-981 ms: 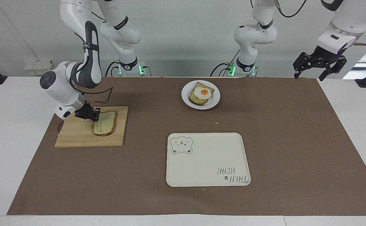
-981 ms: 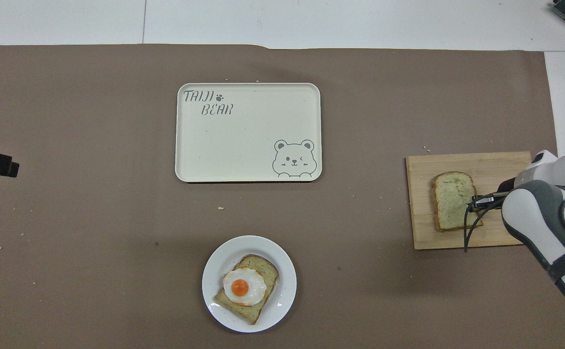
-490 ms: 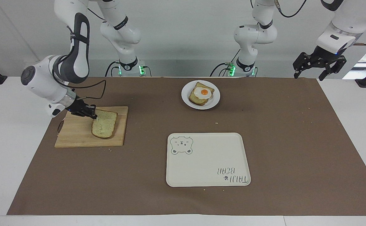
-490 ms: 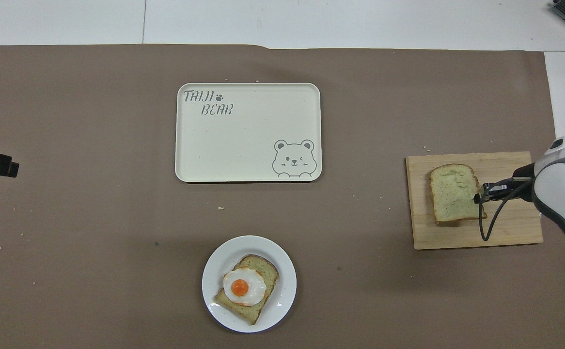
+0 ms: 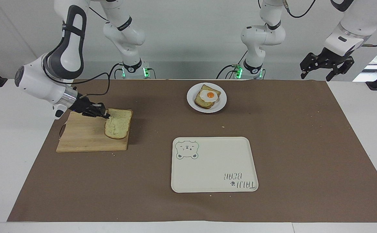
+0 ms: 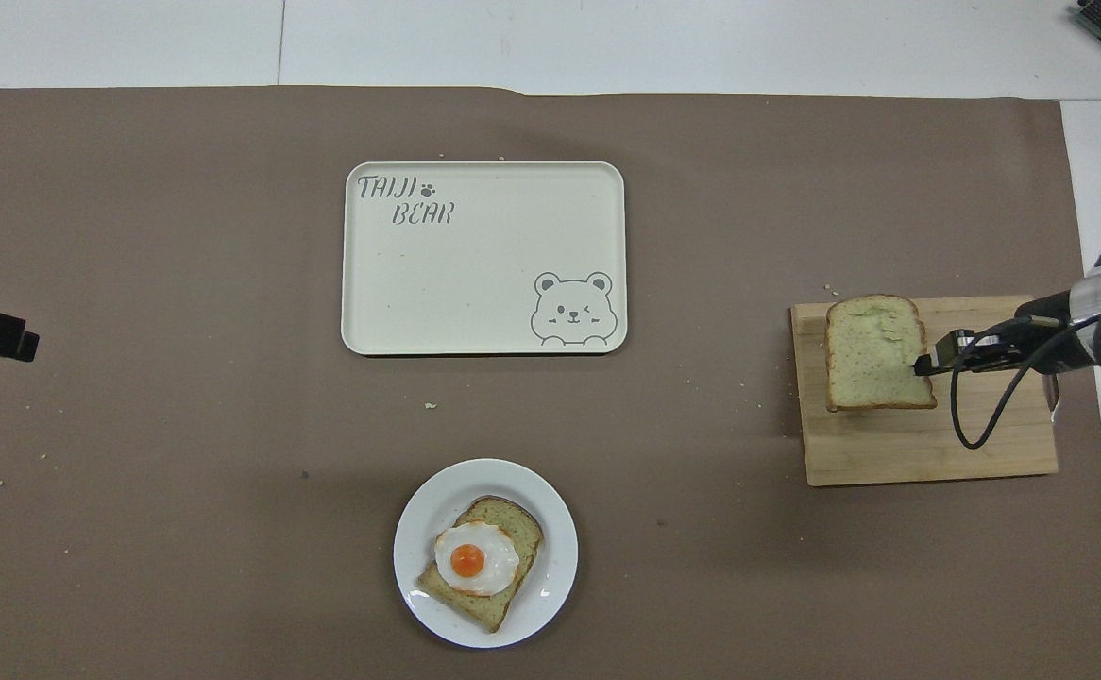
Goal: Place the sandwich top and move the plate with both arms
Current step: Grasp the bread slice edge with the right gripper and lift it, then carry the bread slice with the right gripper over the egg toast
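Observation:
The sandwich top (image 5: 118, 123), a plain toasted slice, is held by one edge in my right gripper (image 5: 104, 115) and hangs lifted over the wooden cutting board (image 5: 81, 137); it also shows in the overhead view (image 6: 876, 352), with the right gripper (image 6: 923, 362) at its edge. The small white plate (image 5: 221, 100) sits close to the robots and carries a bread slice with a fried egg (image 5: 208, 95); it also shows in the overhead view (image 6: 555, 581). My left gripper (image 5: 326, 66) waits raised over the table's corner at the left arm's end, fingers spread.
A cream tray with a bear drawing (image 5: 214, 163) lies farther from the robots than the plate, also in the overhead view (image 6: 482, 257). A brown mat (image 5: 288, 136) covers the table. Small crumbs lie scattered on it.
My right gripper has lifted the sandwich top off the cutting board and carried it toward the board's edge nearest the plate. The left arm has barely moved.

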Robot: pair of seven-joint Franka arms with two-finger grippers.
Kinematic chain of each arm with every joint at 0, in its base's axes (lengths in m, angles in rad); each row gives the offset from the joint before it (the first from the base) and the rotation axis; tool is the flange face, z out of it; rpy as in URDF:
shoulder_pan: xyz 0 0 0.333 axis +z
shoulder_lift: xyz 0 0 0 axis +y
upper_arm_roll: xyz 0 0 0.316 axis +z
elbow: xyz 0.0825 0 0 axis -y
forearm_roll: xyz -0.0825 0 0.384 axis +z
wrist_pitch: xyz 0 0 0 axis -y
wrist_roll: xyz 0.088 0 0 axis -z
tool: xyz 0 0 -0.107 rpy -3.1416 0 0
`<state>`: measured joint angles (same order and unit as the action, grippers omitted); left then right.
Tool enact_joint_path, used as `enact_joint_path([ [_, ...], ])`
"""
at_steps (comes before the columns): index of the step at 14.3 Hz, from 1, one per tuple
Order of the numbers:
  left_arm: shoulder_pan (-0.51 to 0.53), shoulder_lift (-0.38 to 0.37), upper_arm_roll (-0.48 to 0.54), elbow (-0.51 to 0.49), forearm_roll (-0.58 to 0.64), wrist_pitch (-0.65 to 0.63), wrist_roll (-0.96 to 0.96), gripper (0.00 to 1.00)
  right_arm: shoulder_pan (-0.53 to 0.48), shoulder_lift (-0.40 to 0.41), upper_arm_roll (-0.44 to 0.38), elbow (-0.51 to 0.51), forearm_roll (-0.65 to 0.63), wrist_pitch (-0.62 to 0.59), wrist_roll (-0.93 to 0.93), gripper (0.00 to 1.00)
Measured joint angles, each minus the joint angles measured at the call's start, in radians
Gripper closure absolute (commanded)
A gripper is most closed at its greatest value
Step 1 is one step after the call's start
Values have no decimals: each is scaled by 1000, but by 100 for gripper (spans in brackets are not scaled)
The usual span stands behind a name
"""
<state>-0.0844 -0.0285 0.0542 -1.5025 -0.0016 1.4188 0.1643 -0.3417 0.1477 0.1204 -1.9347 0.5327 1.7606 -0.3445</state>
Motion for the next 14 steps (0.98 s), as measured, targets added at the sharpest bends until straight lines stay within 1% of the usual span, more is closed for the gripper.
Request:
enact_joint_path([
  [2, 0, 0, -12, 1, 0, 0, 0, 0, 42, 0, 9, -1, 45, -8, 0, 100],
  [4, -1, 0, -19, 2, 0, -6, 0, 0, 127, 0, 12, -4, 91, 19, 40, 100],
  [7, -1, 0, -20, 2, -1, -15, 0, 0, 253, -4, 15, -35, 147, 125, 141, 100],
  [12, -1, 0, -27, 3, -1, -20, 0, 0, 434, -47, 17, -145, 223, 337, 319, 100],
  [14, -2, -1, -29, 3, -6, -22, -1, 0, 508, -70, 17, -184, 253, 403, 389, 100],
])
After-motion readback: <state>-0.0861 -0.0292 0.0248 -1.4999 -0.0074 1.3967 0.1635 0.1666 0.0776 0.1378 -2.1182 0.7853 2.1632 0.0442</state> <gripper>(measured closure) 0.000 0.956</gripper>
